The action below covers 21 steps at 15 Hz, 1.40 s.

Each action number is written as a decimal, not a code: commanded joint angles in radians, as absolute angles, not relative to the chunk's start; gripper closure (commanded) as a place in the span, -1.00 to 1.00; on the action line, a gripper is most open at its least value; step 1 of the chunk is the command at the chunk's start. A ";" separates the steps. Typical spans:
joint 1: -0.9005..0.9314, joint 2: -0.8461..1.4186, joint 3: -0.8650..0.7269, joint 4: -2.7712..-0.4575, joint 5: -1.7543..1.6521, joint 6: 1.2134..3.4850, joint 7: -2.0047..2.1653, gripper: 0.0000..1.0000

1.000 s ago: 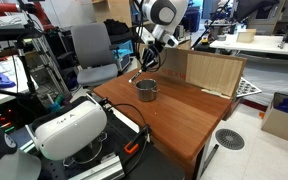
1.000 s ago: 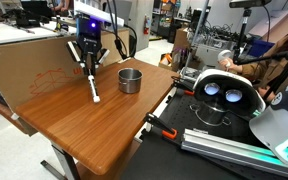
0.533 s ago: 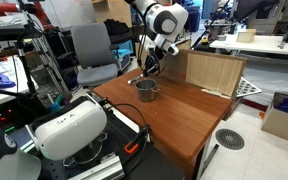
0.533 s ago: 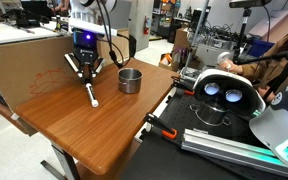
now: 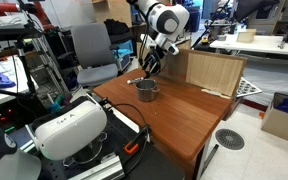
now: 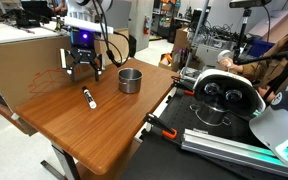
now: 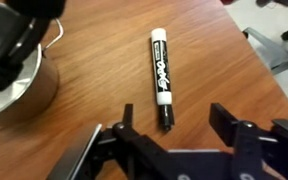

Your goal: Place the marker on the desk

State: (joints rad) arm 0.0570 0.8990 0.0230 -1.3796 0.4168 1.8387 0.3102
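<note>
Reddish-brown tabletop [image 6: 114, 130], cluttered lab behind. Marker [image 6: 89, 98] now lies flat on it, near the metal cup [image 6: 130, 80]; a second ago it stood tilted in the grip. End effector [image 6: 82, 70] hovers just above, jaws spread wide, empty. Placement looks complete.

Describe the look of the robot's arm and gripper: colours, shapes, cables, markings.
The arm has white rounded links with black joint rings. The gripper is black, with angular fingers; a blue light glows above it, and black cables loop beside the wrist.
</note>
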 commanded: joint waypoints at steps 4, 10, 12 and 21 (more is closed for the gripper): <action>0.055 0.899 0.031 -1.342 0.393 1.794 0.312 -1.00; 0.064 0.804 0.037 -1.432 0.392 1.845 0.265 -1.00; 0.067 0.745 0.039 -1.485 0.391 1.864 0.239 -1.00; 0.071 0.381 0.041 -1.870 0.401 2.035 0.136 -1.00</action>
